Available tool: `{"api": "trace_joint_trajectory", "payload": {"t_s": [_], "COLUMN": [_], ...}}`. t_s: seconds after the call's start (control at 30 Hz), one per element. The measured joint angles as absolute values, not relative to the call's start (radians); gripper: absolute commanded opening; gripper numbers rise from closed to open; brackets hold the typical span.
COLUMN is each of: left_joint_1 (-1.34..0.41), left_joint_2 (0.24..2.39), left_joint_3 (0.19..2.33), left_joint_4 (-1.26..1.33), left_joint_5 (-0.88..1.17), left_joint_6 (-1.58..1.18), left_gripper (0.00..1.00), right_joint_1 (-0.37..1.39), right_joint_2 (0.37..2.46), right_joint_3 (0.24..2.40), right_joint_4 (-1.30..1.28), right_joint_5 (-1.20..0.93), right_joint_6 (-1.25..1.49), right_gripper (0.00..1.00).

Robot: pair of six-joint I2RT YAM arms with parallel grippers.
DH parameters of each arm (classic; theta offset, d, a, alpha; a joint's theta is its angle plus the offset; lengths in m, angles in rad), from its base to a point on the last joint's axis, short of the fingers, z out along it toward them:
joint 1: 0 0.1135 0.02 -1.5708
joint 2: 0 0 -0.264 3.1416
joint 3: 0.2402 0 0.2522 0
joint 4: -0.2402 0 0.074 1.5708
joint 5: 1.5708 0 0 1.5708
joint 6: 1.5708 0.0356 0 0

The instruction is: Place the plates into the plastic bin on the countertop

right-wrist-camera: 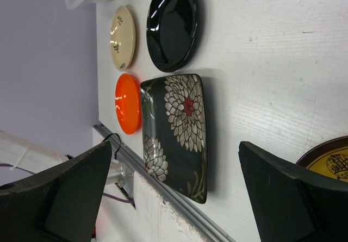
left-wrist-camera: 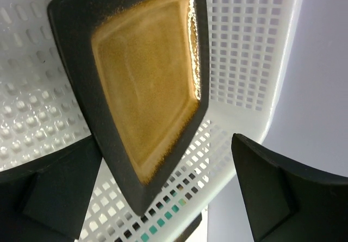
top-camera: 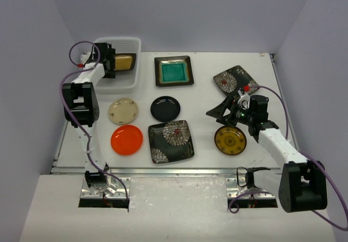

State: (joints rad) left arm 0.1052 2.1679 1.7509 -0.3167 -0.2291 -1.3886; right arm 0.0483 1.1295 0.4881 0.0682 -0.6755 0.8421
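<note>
The plastic bin [top-camera: 136,79] stands at the countertop's [top-camera: 201,103] far left. An amber-centred square plate [top-camera: 125,62] [left-wrist-camera: 147,90] lies in it, leaning on the perforated wall [left-wrist-camera: 244,46]. My left gripper [top-camera: 106,60] [left-wrist-camera: 163,160] hangs open over it, holding nothing. On the countertop lie a teal square plate [top-camera: 174,70], two floral square plates [top-camera: 235,80] [top-camera: 171,140] [right-wrist-camera: 176,133], and cream [top-camera: 123,110], black [top-camera: 165,108], orange [top-camera: 126,140] and yellow-patterned [top-camera: 230,140] round plates. My right gripper [top-camera: 225,107] [right-wrist-camera: 175,149] hovers open between the far floral plate and the yellow-patterned one.
A metal rail [top-camera: 163,170] [right-wrist-camera: 163,193] runs along the countertop's front edge. Lavender walls close in the left, back and right sides. Purple cables [top-camera: 70,117] trail along the left arm. The right arm's wrist overlaps the far floral plate's near corner.
</note>
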Motion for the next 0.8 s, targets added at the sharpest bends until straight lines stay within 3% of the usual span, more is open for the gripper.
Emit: {"api": "trace_joint_trajectory", "payload": {"t_s": [0.23, 0.53, 0.8], "left_joint_1": [0.121, 0.165, 0.176], "left_joint_2": [2.014, 1.829, 1.325], "left_joint_3": [1.637, 1.623, 1.179], "left_joint_4": [-0.286, -0.198, -0.092], "left_joint_5": [-0.185, -0.073, 0.187], "left_joint_6": [-1.382, -1.315, -1.162], "left_gripper": [1.00, 1.00, 1.00], "right_joint_1": [0.048, 0.089, 0.301], "right_joint_2": [1.174, 1.239, 1.476], "right_joint_3": [0.490, 0.442, 0.672], "right_joint_4": [0.059, 0.322, 0.420], "right_joint_5": [-0.656, -0.652, -0.371], "right_joint_6": [0.893, 1.101, 1.189], "right_gripper": [0.99, 0.99, 0.99]}}
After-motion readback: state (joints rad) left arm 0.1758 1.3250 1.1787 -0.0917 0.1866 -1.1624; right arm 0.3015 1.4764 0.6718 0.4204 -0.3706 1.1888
